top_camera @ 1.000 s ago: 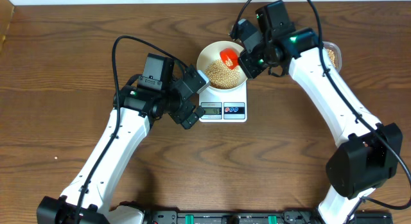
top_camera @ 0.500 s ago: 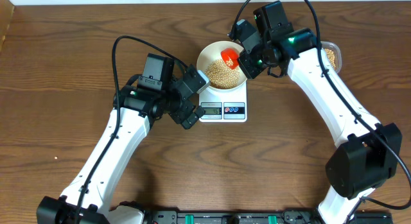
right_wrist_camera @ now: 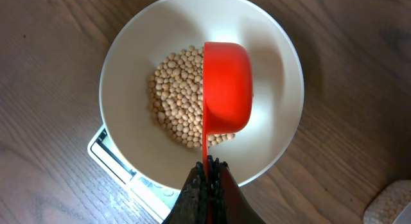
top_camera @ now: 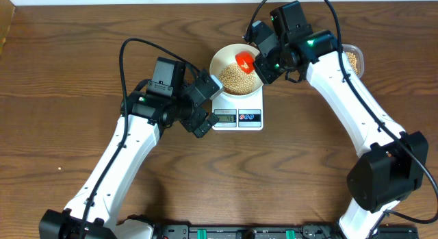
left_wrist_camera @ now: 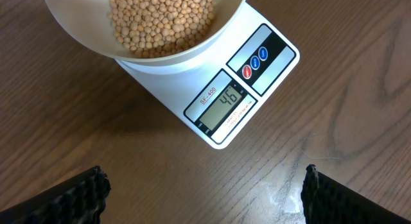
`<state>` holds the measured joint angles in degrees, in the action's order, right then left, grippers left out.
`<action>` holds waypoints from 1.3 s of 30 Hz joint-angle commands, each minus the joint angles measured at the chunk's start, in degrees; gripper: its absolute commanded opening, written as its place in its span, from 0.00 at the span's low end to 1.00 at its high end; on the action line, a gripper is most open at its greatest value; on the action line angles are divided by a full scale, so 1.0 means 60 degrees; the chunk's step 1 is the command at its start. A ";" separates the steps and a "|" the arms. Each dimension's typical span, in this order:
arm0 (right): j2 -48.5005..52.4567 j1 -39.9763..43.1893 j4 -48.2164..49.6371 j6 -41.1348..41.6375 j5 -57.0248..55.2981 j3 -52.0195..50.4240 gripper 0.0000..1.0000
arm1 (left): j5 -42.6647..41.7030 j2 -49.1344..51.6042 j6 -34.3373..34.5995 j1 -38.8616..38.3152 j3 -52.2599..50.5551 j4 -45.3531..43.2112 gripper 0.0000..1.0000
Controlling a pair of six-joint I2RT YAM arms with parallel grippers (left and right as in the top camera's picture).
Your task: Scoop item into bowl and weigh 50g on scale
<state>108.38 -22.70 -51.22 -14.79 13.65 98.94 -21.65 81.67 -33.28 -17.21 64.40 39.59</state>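
Hardly anything has moved: against the overhead picture of a second ago, the right gripper (right_wrist_camera: 207, 169) and its red scoop (right_wrist_camera: 227, 89) sit a touch nearer the bowl's far rim, and they match the picture of half a second ago.

That gripper's fingers are pressed together on the scoop's thin handle (right_wrist_camera: 205, 144). The right wrist view shows the cup over the bowl (right_wrist_camera: 128, 57), its smooth red back to the camera and its straight edge over the heap of beans (right_wrist_camera: 176, 108). Its hollow side is hidden, so I cannot tell if anything is left inside. The beans lie in the bowl's bottom, partly covered by the cup. Only a corner of the scale (right_wrist_camera: 109, 150) peeks out below the bowl there, and the display is cut off.

The left wrist view supplies what that one lacks. The display (left_wrist_camera: 223, 102) reads 46, with the red button (left_wrist_camera: 247, 71) and two blue buttons (left_wrist_camera: 263, 55) beside it, and the bowl stands on the scale's platform. The left gripper (left_wrist_camera: 202, 189) is spread wide and holds nothing. It hangs above bare table (top_camera: 68, 95) just left of the scale. Only the tips of its fingers (left_wrist_camera: 77, 198) show at the bottom corners.

Overhead, the right arm hides most of a clear tub (top_camera: 354, 57) of more beans behind it. In the right wrist view this is only a blur at the bottom right corner.
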 commanded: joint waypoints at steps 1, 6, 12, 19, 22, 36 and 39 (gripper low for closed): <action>0.0080 -0.0040 -0.0007 -0.0047 -0.0004 0.0251 0.01 | 0.0051 -0.0073 -0.0091 0.0007 0.0036 -0.0004 0.98; 0.0080 -0.0040 -0.0007 -0.0047 -0.0004 0.0251 0.01 | 0.0051 -0.0073 -0.0091 0.0007 0.0036 -0.0004 0.98; 0.0080 -0.0047 0.0004 -0.0364 -0.0047 0.0251 0.01 | 0.0051 -0.0073 -0.0091 0.0007 0.0036 -0.0004 0.98; 0.0080 -0.0175 0.0011 -0.1086 -0.0889 0.0251 0.01 | 0.0051 -0.0073 -0.0091 0.0007 0.0036 -0.0004 0.98; 0.0080 -0.0288 0.0040 -0.1304 -0.1239 0.0251 0.01 | 0.0051 -0.0073 -0.0091 0.0007 0.0040 -0.0004 0.98; 0.0080 -0.0379 0.0153 -0.1435 -0.1279 0.0251 0.01 | 0.0051 -0.0073 -0.0091 0.0007 0.0036 0.0000 0.98; 0.0080 -0.0379 0.0160 -0.1395 -0.1279 0.0251 0.01 | 0.0051 -0.0073 -0.0091 0.0007 0.0036 0.0000 0.98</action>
<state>108.38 -24.67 -50.33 -22.83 6.35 98.94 -21.65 81.67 -33.28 -17.21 64.40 39.62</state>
